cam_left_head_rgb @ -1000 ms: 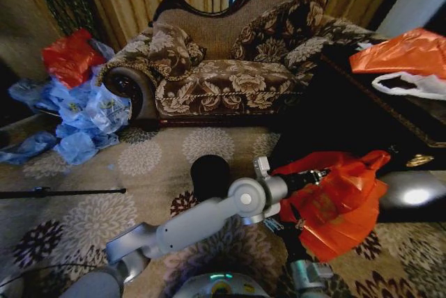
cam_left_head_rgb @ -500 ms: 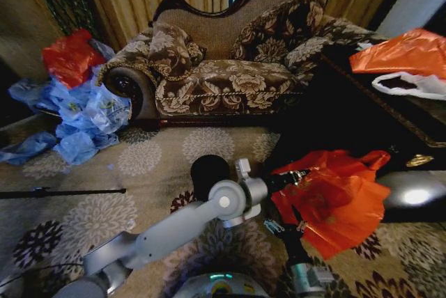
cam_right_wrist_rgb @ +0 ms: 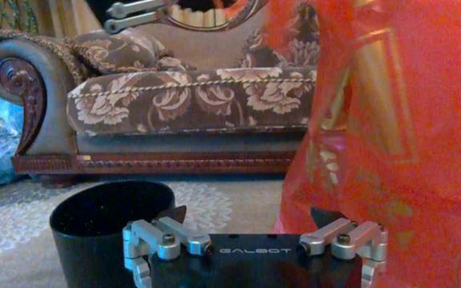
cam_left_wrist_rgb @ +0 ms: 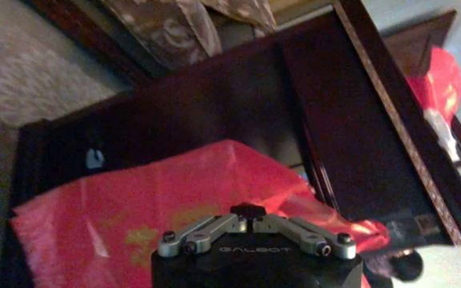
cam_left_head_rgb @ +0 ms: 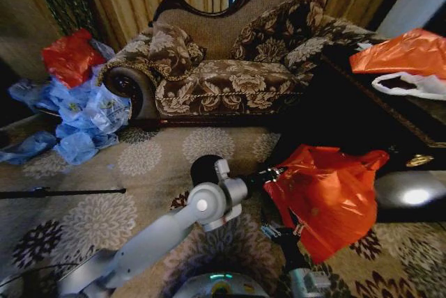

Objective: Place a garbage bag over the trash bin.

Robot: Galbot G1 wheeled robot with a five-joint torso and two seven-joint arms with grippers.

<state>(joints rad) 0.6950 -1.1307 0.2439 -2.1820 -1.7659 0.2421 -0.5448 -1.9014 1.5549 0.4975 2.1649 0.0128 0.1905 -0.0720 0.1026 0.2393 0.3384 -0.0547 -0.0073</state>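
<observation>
Behind the left arm (cam_left_head_rgb: 174, 225), trash bin (cam_left_head_rgb: 204, 168) half-hidden.

The garbage bag (cam_left_head_rgb: 327, 197) is thin, crinkly red-orange plastic with a soft sheen, creased where the left claw (cam_left_head_rgb: 270, 173) meets it. Just beside the right claw (cam_right_wrist_rgb: 254, 240), the trash bin (cam_right_wrist_rgb: 110, 234) has smooth, matt black sides. Both claws show dull grey metal links on matt black bodies. Beyond them, the sofa (cam_left_head_rgb: 230, 68) wears woven floral cloth over glossy dark carved wood, and the bench (cam_left_head_rgb: 376, 124) is polished dark wood.
</observation>
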